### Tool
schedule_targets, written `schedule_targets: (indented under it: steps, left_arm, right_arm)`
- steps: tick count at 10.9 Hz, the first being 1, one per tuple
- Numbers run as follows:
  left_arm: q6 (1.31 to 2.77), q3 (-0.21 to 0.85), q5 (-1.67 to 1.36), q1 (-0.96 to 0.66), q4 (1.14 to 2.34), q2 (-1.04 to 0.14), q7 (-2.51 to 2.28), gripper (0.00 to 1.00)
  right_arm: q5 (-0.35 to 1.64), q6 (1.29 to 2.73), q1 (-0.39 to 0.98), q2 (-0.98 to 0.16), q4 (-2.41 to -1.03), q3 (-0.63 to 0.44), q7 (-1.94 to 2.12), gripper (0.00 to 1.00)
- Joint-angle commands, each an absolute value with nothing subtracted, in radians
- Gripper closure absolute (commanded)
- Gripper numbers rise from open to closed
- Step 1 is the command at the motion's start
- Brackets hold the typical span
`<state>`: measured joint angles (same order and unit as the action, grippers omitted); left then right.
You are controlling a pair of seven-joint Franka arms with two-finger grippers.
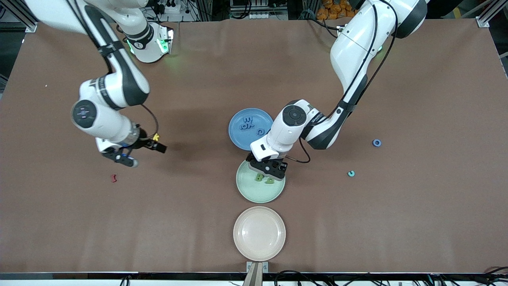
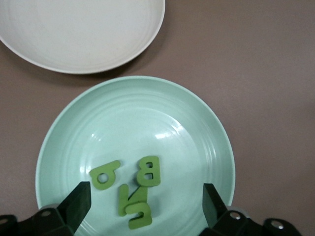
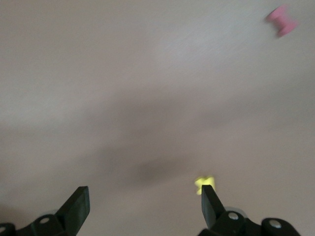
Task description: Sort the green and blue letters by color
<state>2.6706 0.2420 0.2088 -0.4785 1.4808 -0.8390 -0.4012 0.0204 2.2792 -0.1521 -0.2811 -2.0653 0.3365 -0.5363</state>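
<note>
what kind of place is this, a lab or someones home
Most likely a robotics lab, not a home: two arms are mounted at a table under a brown cover, aluminium framing and cable bundles line its edge, and plates hold sorted toy letters.

Right gripper (image 3: 142, 204) gapes over bare table (image 3: 147, 88) (yellow letter (image 3: 204, 184) by one finger, red letter (image 3: 281, 20) apart)

Your front view looks down from high across the table (image 1: 397, 222), facing both robot bases and taking in the whole tabletop. Your left wrist view looks steeply down, close over the green plate (image 2: 206, 123) and the cream plate (image 2: 78, 34), both also in the front view. Your right wrist view hangs close over bare tabletop near the yellow letter (image 3: 204, 184).
</note>
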Motion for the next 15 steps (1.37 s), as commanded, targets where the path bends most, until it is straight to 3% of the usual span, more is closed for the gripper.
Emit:
schedule_targets:
  steps: [1, 4, 9, 12, 15]
  left_arm:
    - [2.668, 0.227, 0.262, -0.473, 1.482, -0.812, -0.394, 0.00]
    - [2.613, 0.227, 0.264, -0.448, 1.485, -0.775, -0.391, 0.00]
    - [2.274, 0.232, 0.250, -0.362, 1.486, -0.571, -0.390, 0.00]
    - [2.088, 0.238, 0.244, -0.304, 1.485, -0.441, -0.388, 0.00]
    - [1.916, 0.239, 0.139, -0.198, 1.482, -0.338, -0.387, 0.00]
  right_arm:
    - [-0.081, 2.255, -0.184, -0.242, -2.059, 0.261, -0.428, 0.00]
    - [-0.193, 2.169, -0.186, -0.235, -1.944, 0.212, -0.422, 0.00]
    - [-0.235, 1.990, -0.176, -0.230, -1.688, 0.135, -0.157, 0.00]
    - [-0.224, 1.673, -0.147, -0.230, -1.467, 0.112, -0.104, 0.00]
    - [-0.119, 1.557, -0.117, -0.145, -1.428, 0.112, -0.130, 0.00]
